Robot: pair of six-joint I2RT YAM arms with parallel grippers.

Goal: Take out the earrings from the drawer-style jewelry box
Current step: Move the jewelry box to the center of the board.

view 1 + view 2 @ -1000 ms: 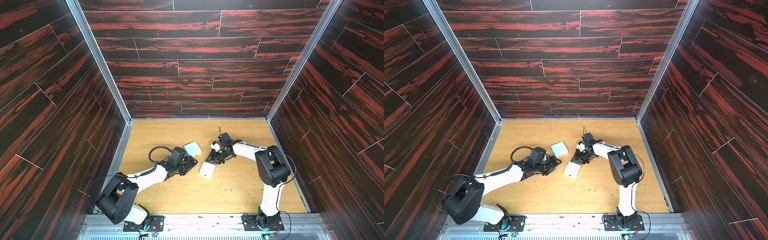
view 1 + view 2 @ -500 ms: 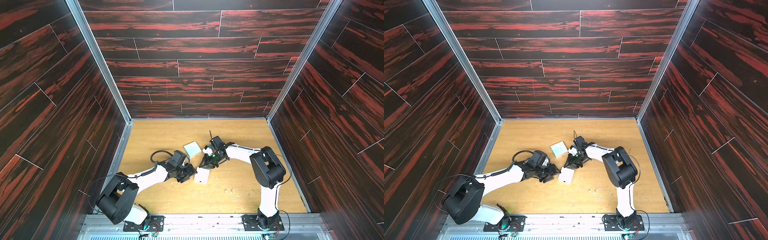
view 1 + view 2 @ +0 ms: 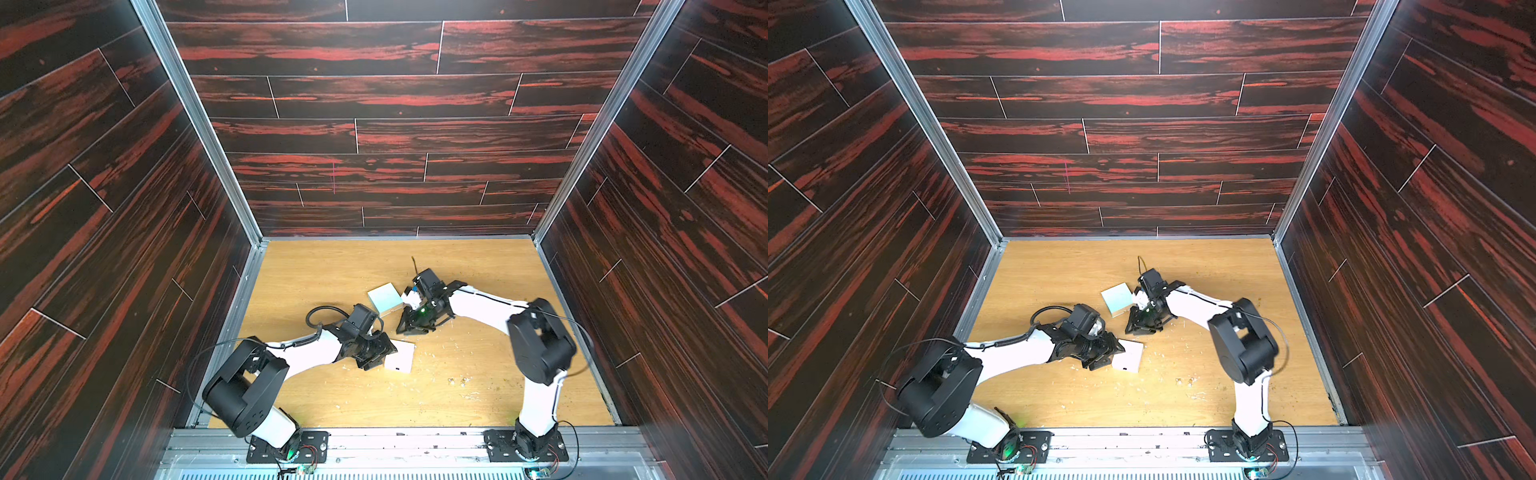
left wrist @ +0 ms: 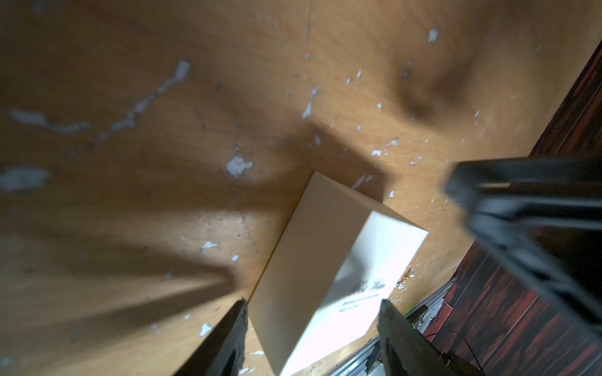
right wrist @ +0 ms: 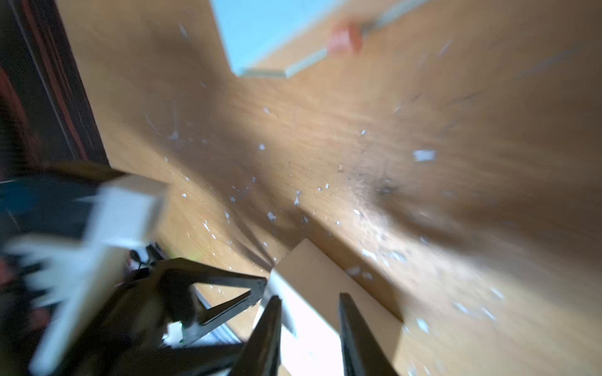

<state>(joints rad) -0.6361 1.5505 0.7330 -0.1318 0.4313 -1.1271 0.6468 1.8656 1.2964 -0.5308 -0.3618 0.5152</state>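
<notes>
Two boxes lie on my table [image 3: 332, 270]: a white box [image 3: 401, 357] near the middle and a pale blue box [image 3: 385, 298] a little farther back, close to it but not touching. From the left wrist camera I see the left gripper [image 4: 313, 304] low at the near end of the white box, its fingers [image 4: 228, 345] spread, one at each side of that end. I cannot tell whether they press on it or only straddle it. Both top views place this gripper [image 3: 1115, 353] at the box's left edge. The right gripper [image 3: 400, 331] hangs between the two boxes, tips pointing down toward the far corner of the white box and just clear of it. Its wrist view is blurred, but the fingers [image 5: 270, 328] stand a narrow gap apart with nothing between them, and the white box [image 5: 312, 338] shows beyond. The earrings [image 4: 404, 279] are out on the bare wood, tiny gold glints just past the far edge of the white box. In a top view they [image 3: 451, 380] sit on the right side of that box, toward the front rail, among pale flecks on the tabletop.
</notes>
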